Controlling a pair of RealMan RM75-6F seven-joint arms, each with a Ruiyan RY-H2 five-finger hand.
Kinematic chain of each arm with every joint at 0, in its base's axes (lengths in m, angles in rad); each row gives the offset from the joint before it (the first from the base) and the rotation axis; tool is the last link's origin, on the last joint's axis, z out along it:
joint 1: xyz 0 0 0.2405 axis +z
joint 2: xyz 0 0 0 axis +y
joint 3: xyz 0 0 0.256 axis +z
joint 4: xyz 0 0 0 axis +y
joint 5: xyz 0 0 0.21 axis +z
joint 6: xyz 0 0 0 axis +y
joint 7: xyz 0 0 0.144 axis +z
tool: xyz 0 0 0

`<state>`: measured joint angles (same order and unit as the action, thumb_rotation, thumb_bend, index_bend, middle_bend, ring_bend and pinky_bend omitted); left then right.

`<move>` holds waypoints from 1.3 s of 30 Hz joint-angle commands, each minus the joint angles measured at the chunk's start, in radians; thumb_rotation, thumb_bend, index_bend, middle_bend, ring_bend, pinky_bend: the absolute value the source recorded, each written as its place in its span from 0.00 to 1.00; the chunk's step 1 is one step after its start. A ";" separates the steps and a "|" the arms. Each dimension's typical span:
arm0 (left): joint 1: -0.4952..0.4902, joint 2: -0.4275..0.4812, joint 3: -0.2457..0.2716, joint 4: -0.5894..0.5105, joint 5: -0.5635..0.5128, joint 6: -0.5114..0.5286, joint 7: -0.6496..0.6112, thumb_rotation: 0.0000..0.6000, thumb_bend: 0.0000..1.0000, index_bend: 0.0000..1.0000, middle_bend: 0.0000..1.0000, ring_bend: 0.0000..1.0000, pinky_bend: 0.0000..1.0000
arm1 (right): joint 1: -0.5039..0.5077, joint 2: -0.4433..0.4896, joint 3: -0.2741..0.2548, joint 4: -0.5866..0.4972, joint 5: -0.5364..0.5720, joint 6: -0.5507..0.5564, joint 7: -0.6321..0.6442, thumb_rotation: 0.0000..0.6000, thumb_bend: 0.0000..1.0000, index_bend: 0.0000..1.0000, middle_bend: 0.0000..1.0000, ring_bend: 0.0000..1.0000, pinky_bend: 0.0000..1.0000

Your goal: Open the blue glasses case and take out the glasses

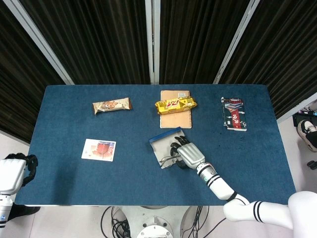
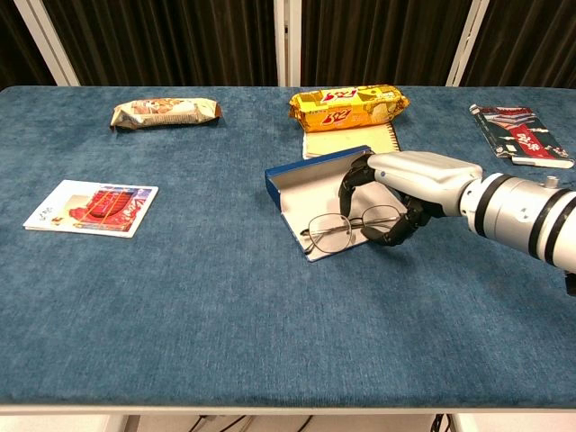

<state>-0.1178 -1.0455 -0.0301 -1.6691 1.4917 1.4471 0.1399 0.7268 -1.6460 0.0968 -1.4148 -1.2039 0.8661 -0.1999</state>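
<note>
The blue glasses case (image 2: 304,169) lies open at mid-table, its lid standing on the far side and its white inside (image 2: 310,205) facing up; it also shows in the head view (image 1: 165,141). The wire-framed glasses (image 2: 335,232) (image 1: 166,159) lie flat on the case's near flap. My right hand (image 2: 409,187) (image 1: 189,153) hovers over the right lens. Its fingers (image 2: 396,236) arch down on the far side of the frame and the thumb on the near side. The glasses are not lifted. My left hand (image 1: 19,168) hangs off the table's left edge, its fingers hard to read.
A notebook (image 2: 382,140) with a yellow biscuit pack (image 2: 346,104) on it lies just behind the case. A snack bar (image 2: 164,112) sits far left, a card (image 2: 92,206) near left, and a booklet (image 2: 517,133) far right.
</note>
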 commanded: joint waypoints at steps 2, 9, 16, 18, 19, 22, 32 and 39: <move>0.000 0.000 0.000 0.000 0.001 0.000 -0.002 1.00 0.58 0.67 0.63 0.45 0.45 | 0.003 -0.006 0.004 0.009 0.005 -0.006 0.000 1.00 0.39 0.45 0.23 0.00 0.00; 0.000 0.001 0.001 0.000 0.001 0.000 -0.006 1.00 0.58 0.67 0.63 0.45 0.45 | 0.012 -0.027 0.012 0.037 0.011 -0.022 0.000 1.00 0.44 0.59 0.27 0.00 0.00; 0.000 0.002 0.001 0.001 0.002 -0.001 -0.010 1.00 0.58 0.67 0.63 0.45 0.45 | -0.002 -0.010 -0.009 0.011 -0.077 0.021 0.037 1.00 0.48 0.71 0.31 0.00 0.00; 0.000 0.002 0.001 0.001 0.002 -0.001 -0.009 1.00 0.58 0.67 0.63 0.45 0.45 | -0.008 0.012 -0.022 -0.021 -0.130 0.049 0.053 1.00 0.48 0.72 0.32 0.00 0.00; 0.000 0.002 0.001 0.001 0.002 -0.001 -0.009 1.00 0.58 0.67 0.63 0.45 0.45 | -0.009 0.021 -0.028 -0.036 -0.155 0.059 0.063 1.00 0.48 0.72 0.32 0.00 0.00; 0.000 0.002 0.001 0.000 0.002 -0.001 -0.006 1.00 0.58 0.67 0.63 0.45 0.45 | -0.003 0.045 -0.042 -0.080 -0.227 0.077 0.084 1.00 0.48 0.73 0.33 0.00 0.00; 0.001 0.001 0.000 0.001 0.001 0.001 -0.008 1.00 0.58 0.67 0.63 0.45 0.45 | 0.126 -0.047 0.017 -0.063 -0.214 -0.064 -0.043 1.00 0.44 0.66 0.28 0.00 0.00; 0.000 0.002 0.000 0.003 0.001 0.000 -0.013 1.00 0.58 0.67 0.63 0.45 0.45 | 0.161 -0.065 0.034 -0.068 -0.116 -0.111 -0.164 1.00 0.32 0.04 0.09 0.00 0.00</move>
<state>-0.1174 -1.0438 -0.0302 -1.6665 1.4926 1.4472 0.1266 0.8840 -1.7082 0.1239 -1.4739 -1.3355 0.7480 -0.3459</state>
